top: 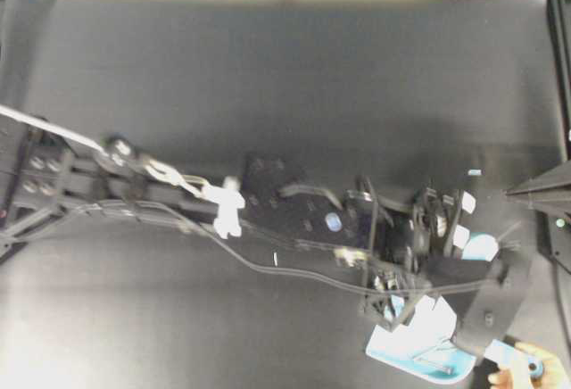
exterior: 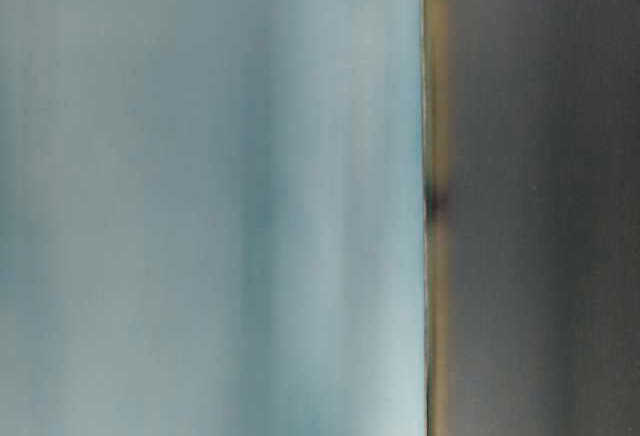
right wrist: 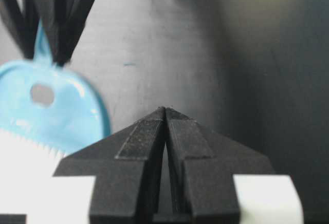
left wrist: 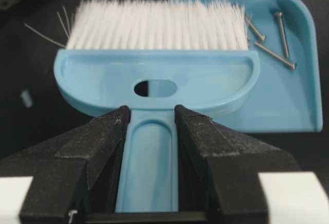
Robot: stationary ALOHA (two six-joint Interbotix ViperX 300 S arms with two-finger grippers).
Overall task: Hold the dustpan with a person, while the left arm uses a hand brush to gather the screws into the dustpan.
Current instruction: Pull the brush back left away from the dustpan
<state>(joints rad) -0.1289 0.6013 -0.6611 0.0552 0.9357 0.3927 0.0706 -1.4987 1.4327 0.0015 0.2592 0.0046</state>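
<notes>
Down at the lower right of my overhead view, the left arm (top: 268,215) stretches across the dark table (top: 268,77) and ends over the dustpan (top: 393,353), which sits at the table's near edge with the person's hand (top: 528,373) on its handle. Through the left wrist camera I see the left gripper (left wrist: 150,117) clamped on the thin handle of the hand brush (left wrist: 154,85), one finger on each side of the stem just below the oval hole. Its white bristles reach over the mouth of the dustpan, and three screws (left wrist: 272,36) lie inside the pan beside the bristles, near its back wall. From overhead the arm hides most of the pan, so I cannot say whether more screws are in it. The right gripper (right wrist: 165,112) sits off to the right edge with its fingertips pressed together on nothing. My table-level view is only a blur.
</notes>
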